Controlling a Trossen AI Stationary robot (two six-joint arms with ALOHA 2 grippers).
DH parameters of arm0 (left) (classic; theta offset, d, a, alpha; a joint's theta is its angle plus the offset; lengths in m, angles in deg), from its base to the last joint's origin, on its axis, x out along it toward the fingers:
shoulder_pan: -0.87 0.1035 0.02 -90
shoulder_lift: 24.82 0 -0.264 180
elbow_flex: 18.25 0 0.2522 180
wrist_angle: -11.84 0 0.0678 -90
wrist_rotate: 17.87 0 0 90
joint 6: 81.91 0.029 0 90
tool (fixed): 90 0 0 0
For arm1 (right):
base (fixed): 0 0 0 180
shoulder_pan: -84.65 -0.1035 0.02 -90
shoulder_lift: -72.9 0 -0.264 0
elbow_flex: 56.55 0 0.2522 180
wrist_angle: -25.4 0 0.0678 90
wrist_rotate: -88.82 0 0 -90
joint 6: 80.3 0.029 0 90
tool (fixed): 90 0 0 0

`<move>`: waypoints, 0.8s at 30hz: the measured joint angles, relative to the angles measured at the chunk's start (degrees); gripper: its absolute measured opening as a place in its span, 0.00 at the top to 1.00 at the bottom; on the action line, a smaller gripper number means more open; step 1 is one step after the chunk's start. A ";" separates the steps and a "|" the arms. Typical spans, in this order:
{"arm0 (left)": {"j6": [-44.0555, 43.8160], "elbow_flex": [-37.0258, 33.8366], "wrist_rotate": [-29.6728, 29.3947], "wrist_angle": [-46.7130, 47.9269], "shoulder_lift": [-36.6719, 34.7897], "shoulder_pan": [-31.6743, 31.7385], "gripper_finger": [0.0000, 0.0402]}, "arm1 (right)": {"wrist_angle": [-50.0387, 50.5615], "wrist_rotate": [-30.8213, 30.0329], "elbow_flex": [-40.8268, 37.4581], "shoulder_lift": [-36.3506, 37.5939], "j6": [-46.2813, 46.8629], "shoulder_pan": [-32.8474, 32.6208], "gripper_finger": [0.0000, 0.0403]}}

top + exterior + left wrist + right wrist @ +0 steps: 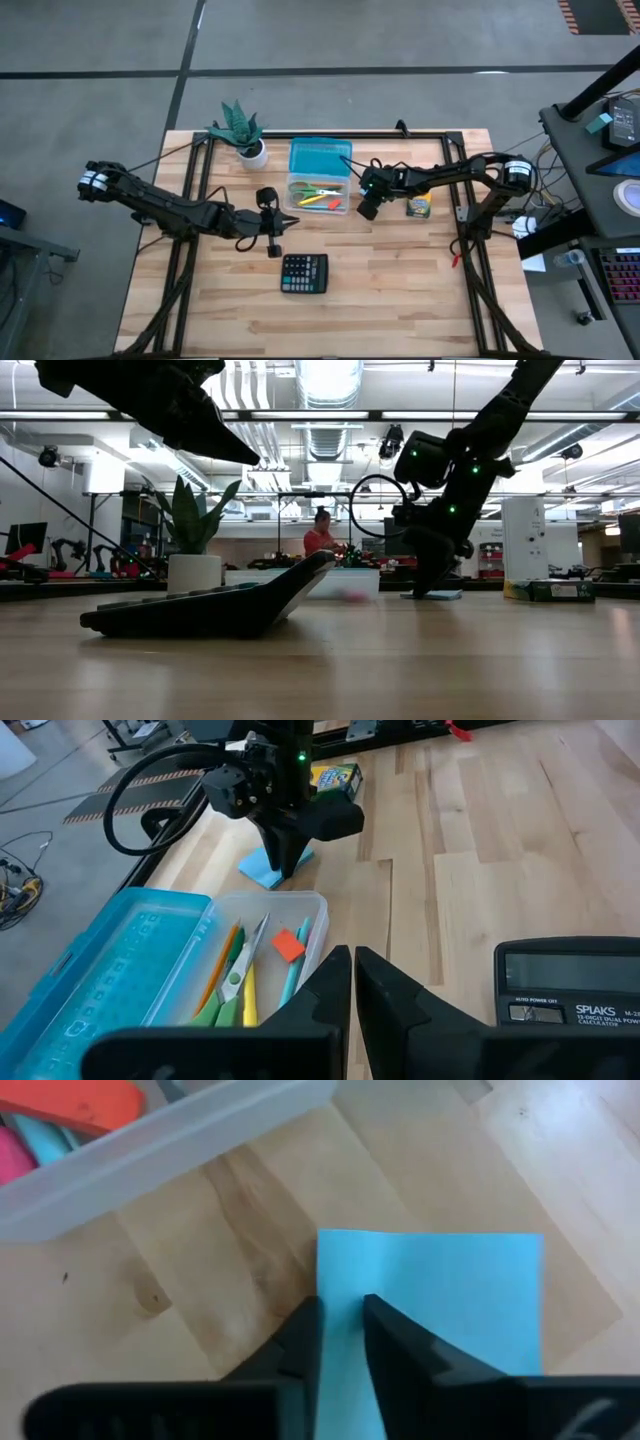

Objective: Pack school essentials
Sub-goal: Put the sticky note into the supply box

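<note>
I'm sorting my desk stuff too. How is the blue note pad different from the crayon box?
The note pad is plain light blue, flat and thin; the crayon box is yellow and green, printed and thicker. The right claw pinches the note pad's edge; nothing touches the crayon box. Both lie on the table, outside the pencil case.

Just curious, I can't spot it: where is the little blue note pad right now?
In the high view the note pad lies on the table right of the clear pencil box, under the right tool, with the crayon box just beyond.
</note>
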 joint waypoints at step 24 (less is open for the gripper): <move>-0.07 -0.09 0.00 0.02 0.00 0.00 1.00 | -1.24 -1.38 -4.84 22.89 -3.06 -5.44 0.98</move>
